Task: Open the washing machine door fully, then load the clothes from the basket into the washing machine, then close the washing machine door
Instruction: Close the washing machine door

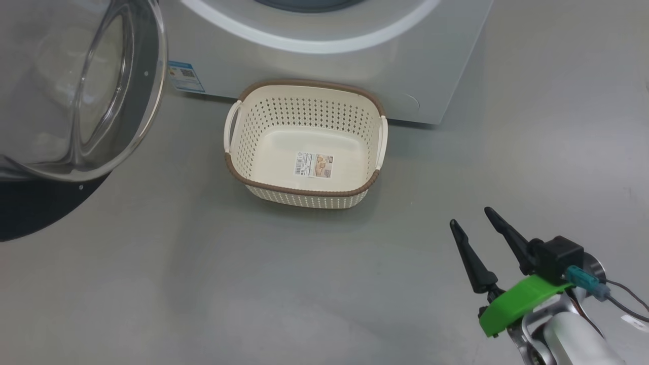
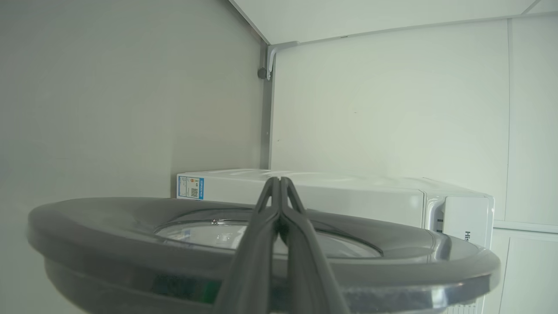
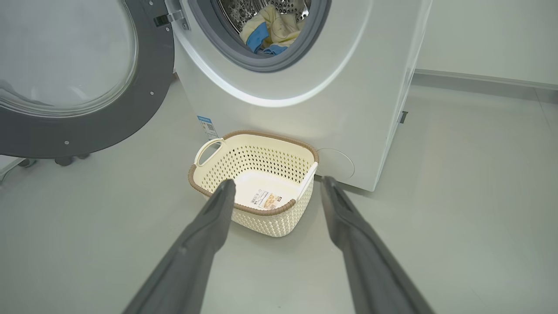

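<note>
The cream basket (image 1: 304,147) stands on the floor in front of the white washing machine (image 1: 324,66) with nothing in it but its label sticker. The pale-yellow and blue clothes (image 3: 270,28) lie inside the steel drum. The washing machine door (image 1: 76,91) hangs open to the left, its glass bowl bulging outward. My right gripper (image 1: 469,215) hovers open to the lower right of the basket (image 3: 255,183). My left gripper (image 2: 280,179) is shut on nothing, its fingers lying over the door's dark rim (image 2: 130,244); whether they touch it I cannot tell.
Grey floor (image 1: 203,294) spreads in front of the basket and machine. A pale wall (image 3: 488,35) and skirting run behind the machine on the right. Small castors (image 3: 65,160) show under the open door at the left.
</note>
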